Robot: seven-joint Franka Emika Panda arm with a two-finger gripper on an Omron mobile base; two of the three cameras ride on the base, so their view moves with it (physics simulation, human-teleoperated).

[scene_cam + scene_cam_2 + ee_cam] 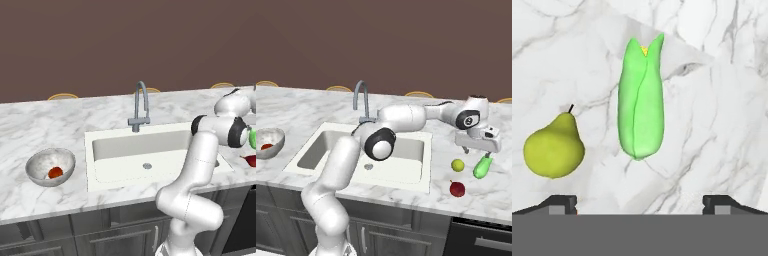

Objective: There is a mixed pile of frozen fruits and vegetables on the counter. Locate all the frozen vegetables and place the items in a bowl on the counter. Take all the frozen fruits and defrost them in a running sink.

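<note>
Here, over the far right stretch of the white marble counter (pixel 491 195), the gripper (pixel 478 148) is being held above the bright green pointed item (pixel 482 167), its jaws spread fully wide and nothing being gripped between them. In the hand view the two dark fingertips (pixel 558 203) are being shown well apart at the bottom edge, with the green item (pixel 641 100) lying flat on the marble between and beyond them, a speck of yellow being revealed at its split tip. Just beside it, apart and not touching, the yellow-green fruit (pixel 553 148) is being seen as a small pear shape with a short dark stem. In the right base view the same fruit (pixel 457 165) is being shown left of the green item, and the dark red piece (pixel 457 188) is lying nearer the counter's front edge. At the far left of the counter, the grey bowl (pixel 39 164) is being occupied by the red-orange round item (pixel 55 172). Between bowl and pile, the white sink (pixel 115 145) is being presented with its grey gooseneck faucet (pixel 140 107) at the back rim.
</note>
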